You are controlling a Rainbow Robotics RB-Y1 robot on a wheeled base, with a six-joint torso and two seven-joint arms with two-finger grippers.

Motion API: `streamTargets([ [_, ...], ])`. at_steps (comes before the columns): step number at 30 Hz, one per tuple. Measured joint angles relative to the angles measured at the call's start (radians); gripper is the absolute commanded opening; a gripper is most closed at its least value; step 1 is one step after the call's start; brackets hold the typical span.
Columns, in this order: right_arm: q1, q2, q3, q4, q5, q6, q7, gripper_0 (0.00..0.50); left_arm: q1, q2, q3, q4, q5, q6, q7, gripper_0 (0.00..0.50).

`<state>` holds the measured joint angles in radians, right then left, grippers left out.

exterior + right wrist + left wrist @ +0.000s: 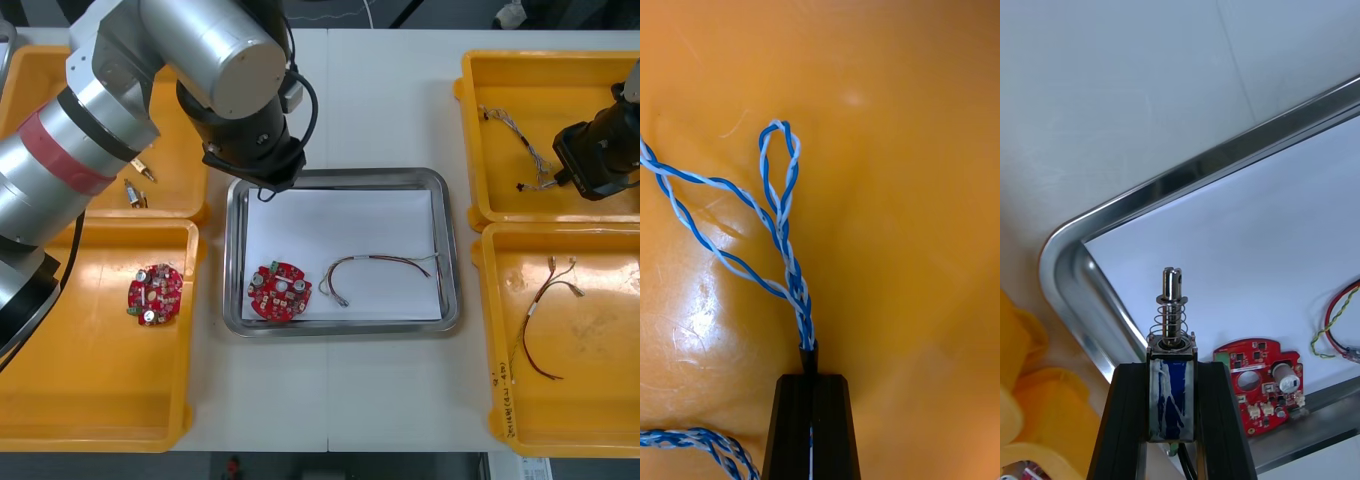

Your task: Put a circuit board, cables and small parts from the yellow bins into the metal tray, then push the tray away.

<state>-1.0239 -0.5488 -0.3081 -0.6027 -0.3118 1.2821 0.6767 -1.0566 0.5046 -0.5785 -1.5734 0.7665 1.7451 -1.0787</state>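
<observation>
My left gripper (1172, 373) is shut on a small metal part (1172, 330), a blue-wrapped block with a spring and a pin standing up from it. It hovers over the far left corner of the metal tray (236, 250); the front view shows this gripper (262, 186) there. On the tray's white inside lie a round red circuit board (279, 291) and a red and yellow cable (380, 268). My right gripper (811, 375) is down in the far right yellow bin (600, 70), shut on the end of a twisted blue and white cable (782, 225).
The near left bin (90, 400) holds another red circuit board (154, 294). Small metal parts (135, 192) lie in the far left bin. A thin red and black cable (540, 320) lies in the near right bin. Bare table lies beyond the tray's far rim.
</observation>
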Motion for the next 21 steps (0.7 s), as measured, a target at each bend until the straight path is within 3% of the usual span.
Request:
streamTargets([
  [7, -0.004, 0.000, 0.000, -0.006, 0.005, 0.022, 0.000, 0.000, 0.000, -0.016, -0.086, 0.072, 0.030, -0.098, 0.038, 0.000],
  [21, -0.004, -0.001, 0.004, -0.270, 0.038, 0.330, 0.000, 0.000, 0.000, -0.021, -0.227, 0.195, 0.076, -0.193, 0.038, 0.000],
])
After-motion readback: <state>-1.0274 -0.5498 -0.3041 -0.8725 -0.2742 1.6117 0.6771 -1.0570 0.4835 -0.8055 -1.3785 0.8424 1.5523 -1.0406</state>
